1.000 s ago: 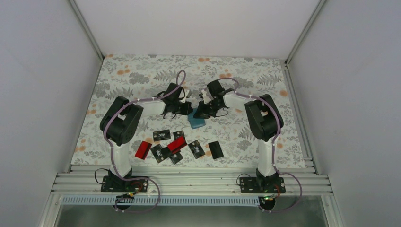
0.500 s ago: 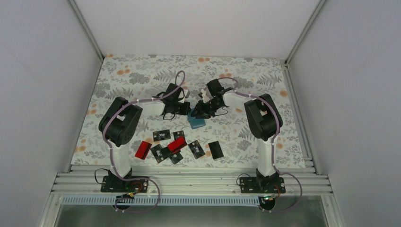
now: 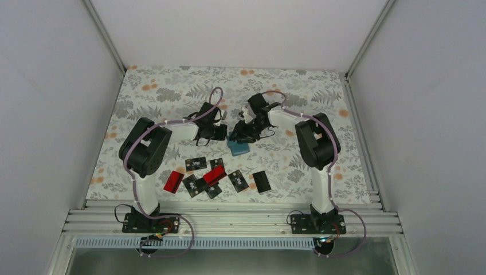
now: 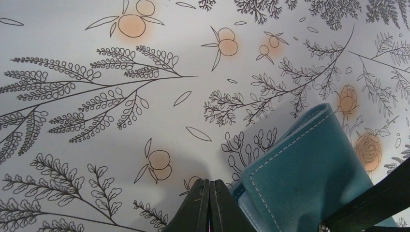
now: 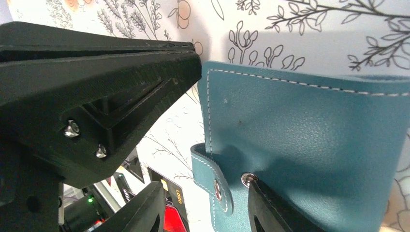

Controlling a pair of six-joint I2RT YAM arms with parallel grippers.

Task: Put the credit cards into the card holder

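Observation:
The teal card holder (image 3: 238, 147) lies on the flowered cloth mid-table, its cover lifted and its snap strap (image 5: 216, 186) hanging loose. My right gripper (image 3: 238, 137) is open over its far edge. In the right wrist view the open gripper (image 5: 205, 212) straddles the strap, with one finger (image 5: 270, 212) against the cover by the snap stud. My left gripper (image 3: 224, 132) is shut, its tip (image 4: 209, 186) just left of the holder (image 4: 304, 174), nothing seen between its fingers. Red and black credit cards (image 3: 207, 176) lie scattered nearer the arm bases.
One red card (image 3: 173, 181) lies at the left of the scatter and a black card (image 3: 261, 181) at its right. The left gripper's body (image 5: 96, 92) fills the right wrist view's upper left. White walls enclose the table on three sides.
The left gripper has shifted slightly left and the right one has risen a little at the holder. The holder and the scattered cards have stayed in place.

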